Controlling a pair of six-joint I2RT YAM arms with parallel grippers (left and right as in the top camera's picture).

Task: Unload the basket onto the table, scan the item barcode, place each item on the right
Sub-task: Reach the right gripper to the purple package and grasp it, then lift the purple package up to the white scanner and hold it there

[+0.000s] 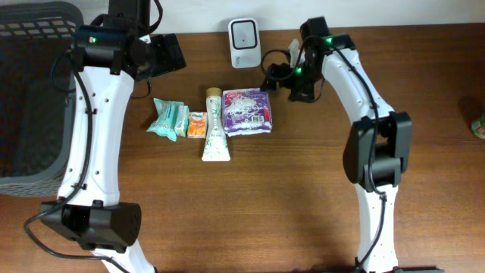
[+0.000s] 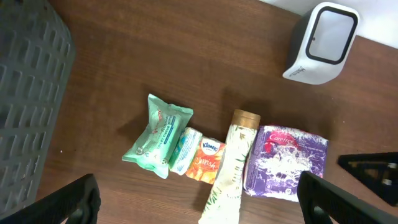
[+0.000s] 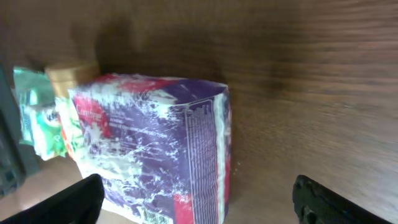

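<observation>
Brown wooden table (image 2: 155,56). Dark grey slotted basket (image 2: 28,106) along the left edge. White scanner (image 2: 320,43) at far centre, with a dark window. Goods lie in a row, left to right: green packet (image 2: 158,134), small teal packet (image 2: 183,149), orange Kleenex pack (image 2: 207,160), tube (image 2: 233,165) with its gold cap pointing far, purple pack (image 2: 286,162). Left gripper (image 2: 198,199): jaws spread wide, tips at the near corners.

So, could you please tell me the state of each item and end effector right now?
Left end effector: open, empty.
Right end effector: open, empty.
Purple packet: lying flat, ungripped.
Tube: lying flat, cap on.
Barcode scanner: standing upright.
Orange Kleenex pack: lying flat.
Green packet: lying flat.
</observation>
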